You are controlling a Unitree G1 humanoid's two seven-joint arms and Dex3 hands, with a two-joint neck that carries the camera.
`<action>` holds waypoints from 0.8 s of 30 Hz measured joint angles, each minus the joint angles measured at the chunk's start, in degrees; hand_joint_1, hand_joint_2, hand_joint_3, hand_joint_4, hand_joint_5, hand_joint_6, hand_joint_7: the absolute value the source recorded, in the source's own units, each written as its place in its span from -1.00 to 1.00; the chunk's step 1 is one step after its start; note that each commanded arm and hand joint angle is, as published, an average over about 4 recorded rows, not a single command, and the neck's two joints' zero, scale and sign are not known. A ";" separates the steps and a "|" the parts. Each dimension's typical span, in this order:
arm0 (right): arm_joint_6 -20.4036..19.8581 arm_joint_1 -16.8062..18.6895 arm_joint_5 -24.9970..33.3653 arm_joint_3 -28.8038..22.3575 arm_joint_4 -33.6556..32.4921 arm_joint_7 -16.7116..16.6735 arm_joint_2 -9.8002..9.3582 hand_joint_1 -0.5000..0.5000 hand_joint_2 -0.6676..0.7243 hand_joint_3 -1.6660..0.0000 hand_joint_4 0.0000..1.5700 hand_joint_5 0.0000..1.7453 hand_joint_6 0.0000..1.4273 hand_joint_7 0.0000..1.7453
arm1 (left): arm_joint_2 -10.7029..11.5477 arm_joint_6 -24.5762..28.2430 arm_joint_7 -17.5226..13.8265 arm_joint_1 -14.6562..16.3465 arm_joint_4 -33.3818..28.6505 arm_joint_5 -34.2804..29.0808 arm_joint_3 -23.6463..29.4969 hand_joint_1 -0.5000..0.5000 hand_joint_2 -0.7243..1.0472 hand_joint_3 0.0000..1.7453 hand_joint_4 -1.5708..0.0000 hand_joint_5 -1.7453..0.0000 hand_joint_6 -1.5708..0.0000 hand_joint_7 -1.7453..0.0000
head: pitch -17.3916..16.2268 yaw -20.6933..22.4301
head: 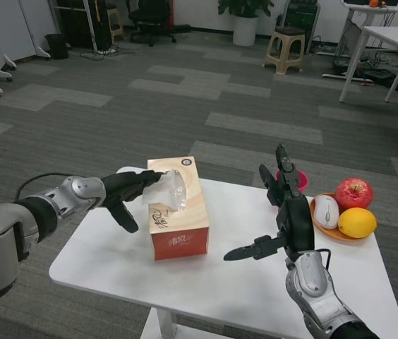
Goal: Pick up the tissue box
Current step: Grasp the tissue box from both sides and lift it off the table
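- Tissue box (177, 212) standing on the white table (114, 261), left of centre, long axis running near to far, far end angled slightly left.
- Clear plastic and a tissue tuft poking up from the top slot.
- Red near face with pale lettering, too small to read; dark script on the wood-tone top, also unreadable.
- Left hand (130, 189) at the box's far-left top corner, fingers spread, fingertips touching the tuft, nothing gripped.
- Right hand (284, 212) upright to the right of the box, apart from it, fingers spread wide, holding nothing.
- Bowl (322, 227) near the right edge with a red apple (353, 192), a lemon (356, 222) and a white object (327, 210).
- Bare tabletop near and left of the box; far end close to the far edge.
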 measured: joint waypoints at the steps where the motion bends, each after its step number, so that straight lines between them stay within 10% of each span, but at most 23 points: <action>1: 0.00 0.00 0.00 0.00 0.00 0.00 0.00 -0.92 0.27 0.81 -0.53 -1.00 -1.00 -1.00 | -0.18 -0.01 -0.02 0.00 -0.43 0.04 0.00 1.00 1.00 -0.90 1.00 1.00 1.00 1.00 | -0.03 -0.06; 24: 0.00 0.88 0.01 2.32 0.00 -0.01 -0.22 -0.92 0.27 0.81 -0.60 -1.00 -1.00 -1.00 | -2.20 -1.10 -0.25 0.00 -8.33 3.38 -0.03 1.00 1.00 -0.90 1.00 1.00 1.00 1.00 | -0.43 -1.66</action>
